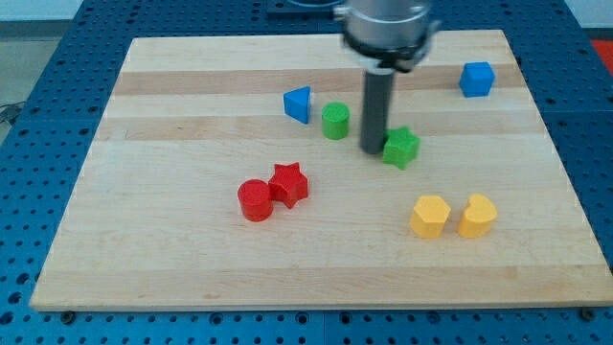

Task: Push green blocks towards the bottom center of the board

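A green star block (402, 147) lies right of the board's middle. A green cylinder (335, 121) stands to its left, a little higher in the view. My tip (373, 150) is down between them, touching or almost touching the star's left side and a short way right of the cylinder. The rod rises from there to the arm's body at the view's top.
A blue triangular block (299, 103) sits left of the green cylinder. A blue cube (476, 79) is at the top right. A red cylinder (256, 200) and red star (289, 183) touch at centre left. Two yellow blocks (430, 216) (477, 216) lie at the lower right. The wooden board (172, 268) sits on a blue perforated table.
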### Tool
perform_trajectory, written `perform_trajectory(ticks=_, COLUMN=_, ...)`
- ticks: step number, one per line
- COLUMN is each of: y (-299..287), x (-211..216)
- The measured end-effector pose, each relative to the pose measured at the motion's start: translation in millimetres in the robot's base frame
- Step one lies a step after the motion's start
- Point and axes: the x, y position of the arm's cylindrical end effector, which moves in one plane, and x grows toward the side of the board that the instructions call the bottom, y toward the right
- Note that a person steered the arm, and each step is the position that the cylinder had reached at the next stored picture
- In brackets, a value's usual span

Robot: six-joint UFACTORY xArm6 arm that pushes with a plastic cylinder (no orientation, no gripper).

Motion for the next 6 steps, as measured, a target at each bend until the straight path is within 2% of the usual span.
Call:
perform_trajectory(ticks=2, y=3, x=-85)
perform_trajectory(ticks=3, y=-28, x=-105)
perform_trajectory(ticks=4, y=-59, x=-66)
perform_trajectory(ticks=6, y=-102, x=46)
